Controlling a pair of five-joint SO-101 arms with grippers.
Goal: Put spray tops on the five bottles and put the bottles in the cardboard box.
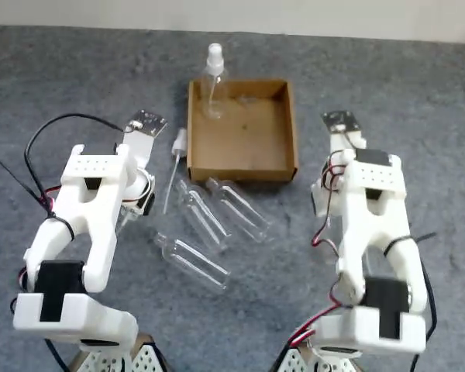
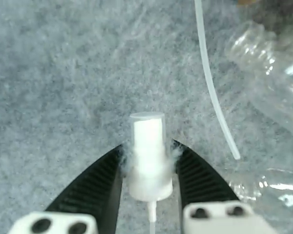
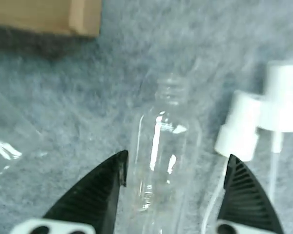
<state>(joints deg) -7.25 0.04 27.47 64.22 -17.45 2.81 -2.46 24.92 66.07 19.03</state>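
High view: grey carpet [image 1: 418,85] all over, box [image 1: 242,170] upper centre, one topped bottle [image 1: 214,81] standing in its upper-left corner. Now the left gripper [image 2: 147,151] is clamped on a spray top [image 2: 147,129]; the right gripper [image 3: 175,163] gapes wide, straddling a lying bare bottle [image 3: 167,136].

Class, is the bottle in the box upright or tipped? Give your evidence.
Upright: the bottle stands on its base in the box, spray top uppermost.
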